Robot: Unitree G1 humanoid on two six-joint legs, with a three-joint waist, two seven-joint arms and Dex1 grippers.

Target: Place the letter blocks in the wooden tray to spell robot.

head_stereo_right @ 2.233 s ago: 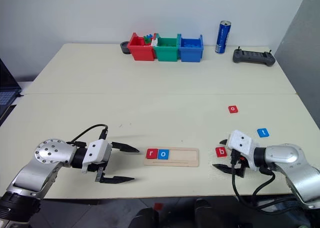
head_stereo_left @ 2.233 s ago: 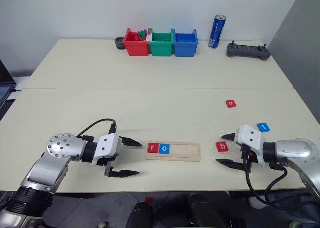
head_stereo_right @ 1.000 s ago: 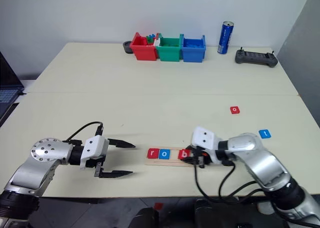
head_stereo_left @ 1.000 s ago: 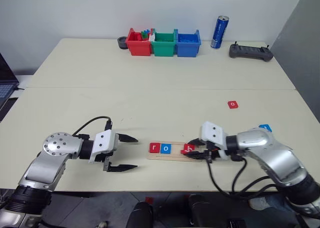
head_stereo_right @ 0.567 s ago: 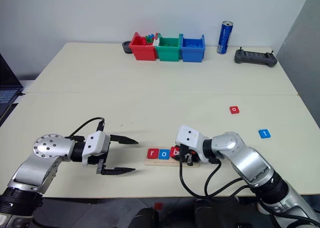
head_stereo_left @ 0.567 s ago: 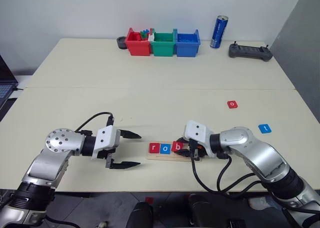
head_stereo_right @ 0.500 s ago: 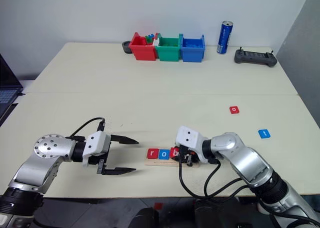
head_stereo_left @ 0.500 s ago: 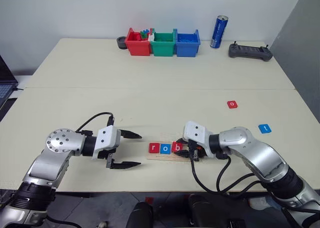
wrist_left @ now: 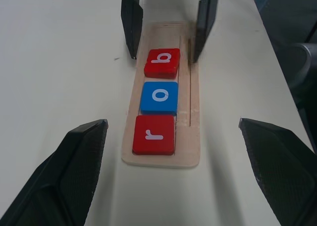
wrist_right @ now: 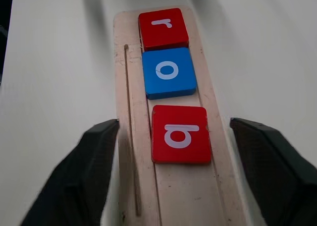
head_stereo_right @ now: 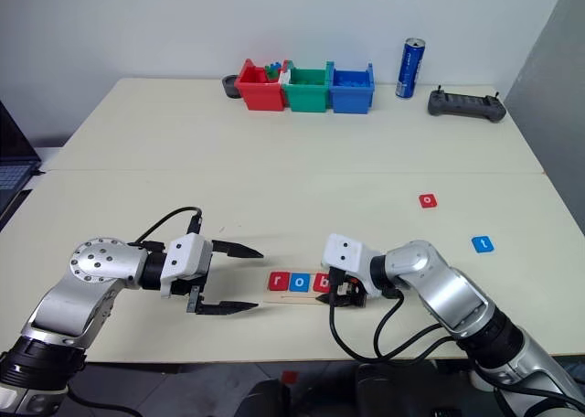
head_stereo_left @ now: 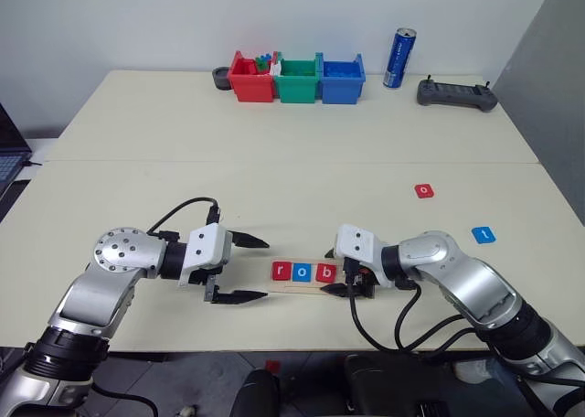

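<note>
**Three tiles in the tray, two still out on the table**

The wooden tray (head_stereo_left: 306,280) lies near the table's (head_stereo_left: 274,161) front edge, holding red r (head_stereo_left: 281,271), blue o (head_stereo_left: 303,272) and red b (head_stereo_left: 324,272) side by side. The right gripper (head_stereo_left: 336,278) straddles the b, fingers apart. The left gripper (head_stereo_left: 247,269) gapes wide beside the tray's r end. A red o tile (head_stereo_left: 424,190) and blue t tile (head_stereo_left: 483,235) lie toward the right edge.

My two eye views look forward and down from above the table (head_stereo_left: 292,152), side by side — nearly the same scene, slightly offset. My left wrist camera looks close along the wooden tray (wrist_left: 161,159) from its "r" end; my right wrist camera faces it from the opposite end, just as near. All four views share the tray and its three letter blocks (wrist_right: 168,72).
</note>
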